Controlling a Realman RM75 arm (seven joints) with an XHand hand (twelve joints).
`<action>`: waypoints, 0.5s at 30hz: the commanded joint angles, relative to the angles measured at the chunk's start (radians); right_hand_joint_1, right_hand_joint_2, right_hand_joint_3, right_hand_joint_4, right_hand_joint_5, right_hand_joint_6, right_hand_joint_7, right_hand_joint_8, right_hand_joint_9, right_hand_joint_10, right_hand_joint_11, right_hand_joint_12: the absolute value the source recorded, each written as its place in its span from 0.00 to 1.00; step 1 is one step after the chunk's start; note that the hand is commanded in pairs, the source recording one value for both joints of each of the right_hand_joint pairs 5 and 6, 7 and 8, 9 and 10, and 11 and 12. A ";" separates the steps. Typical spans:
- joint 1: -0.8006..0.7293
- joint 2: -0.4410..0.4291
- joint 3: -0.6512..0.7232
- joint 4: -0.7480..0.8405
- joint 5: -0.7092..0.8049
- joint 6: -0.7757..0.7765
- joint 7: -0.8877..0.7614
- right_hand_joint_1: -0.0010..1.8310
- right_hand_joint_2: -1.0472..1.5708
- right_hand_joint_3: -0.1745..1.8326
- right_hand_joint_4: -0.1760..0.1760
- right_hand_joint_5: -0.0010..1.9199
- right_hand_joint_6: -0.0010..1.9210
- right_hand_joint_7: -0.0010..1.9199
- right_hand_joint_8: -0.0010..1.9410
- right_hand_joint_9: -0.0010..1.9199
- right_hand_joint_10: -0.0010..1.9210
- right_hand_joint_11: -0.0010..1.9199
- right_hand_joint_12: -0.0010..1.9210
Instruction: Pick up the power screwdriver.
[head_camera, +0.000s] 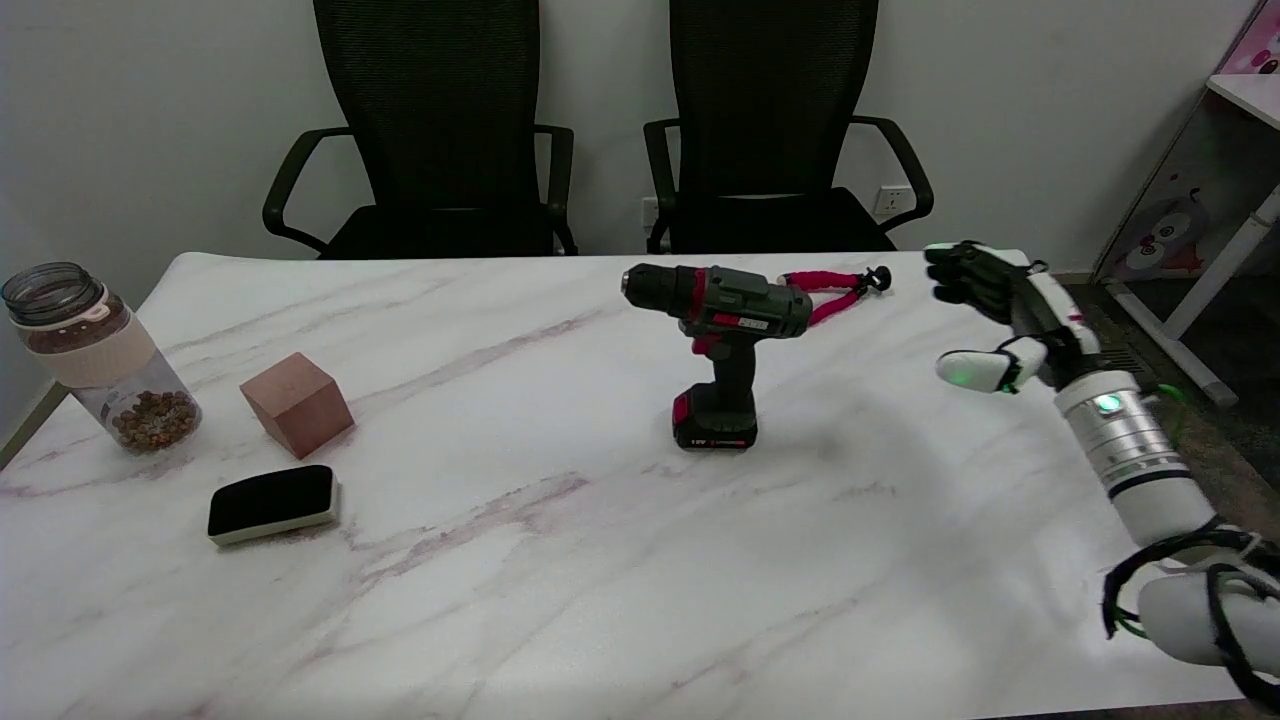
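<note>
The power screwdriver stands mid-table, apparently just before a small tripod.

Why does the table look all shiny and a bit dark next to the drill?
In the head view, room light bounces off the glossy marble table, so it looks bright near the bottom; a soft grey shadow spreads right of the power screwdriver, under the raised right hand; that hand's dark fingers look slightly blurred, and the jar at the left edge appears to lean.
</note>
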 joint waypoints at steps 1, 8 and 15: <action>0.364 -0.221 -0.318 0.166 -0.081 -0.062 0.126 0.50 0.24 0.45 0.84 0.27 0.27 0.27 0.26 0.20 0.20 0.23 0.23; 0.406 -0.300 -0.368 0.238 -0.081 -0.071 0.148 0.50 0.23 0.47 0.93 0.26 0.26 0.26 0.26 0.19 0.19 0.22 0.22; 0.423 -0.358 -0.377 0.296 -0.083 -0.085 0.180 0.50 0.22 0.47 1.00 0.26 0.26 0.26 0.25 0.18 0.18 0.20 0.20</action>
